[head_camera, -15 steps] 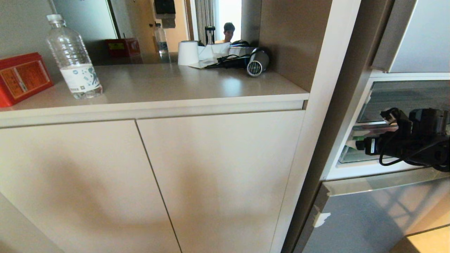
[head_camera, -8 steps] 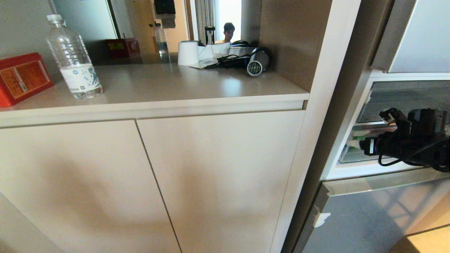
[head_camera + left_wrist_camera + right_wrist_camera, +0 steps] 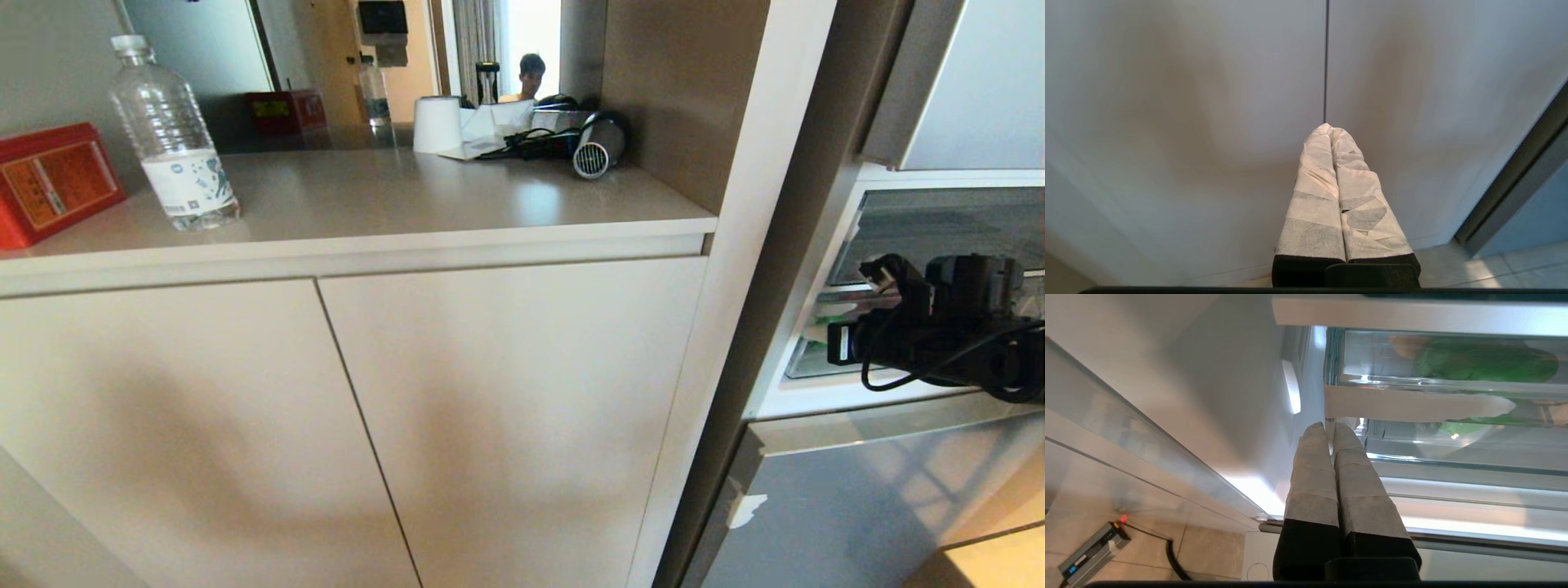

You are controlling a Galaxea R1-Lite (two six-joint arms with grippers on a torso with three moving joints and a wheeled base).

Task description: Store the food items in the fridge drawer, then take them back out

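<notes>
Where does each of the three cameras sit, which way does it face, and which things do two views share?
Head view: high, facing down at the cabinet doors and counter; right arm at the fridge.
Left wrist view: behind the shut left gripper, facing the cabinet doors.
Right wrist view: behind the shut right gripper, facing the drawer with the pepper.
Shared: head and left wrist show the doors; head and right wrist show the drawer.

Red box [image 3: 51, 183] with orange label; clear water bottle [image 3: 174, 135], white patterned label; beige tabletop [image 3: 392, 196]; green bell pepper [image 3: 1486, 361]; clear fridge drawer [image 3: 1412, 408], whitish rim.
</notes>
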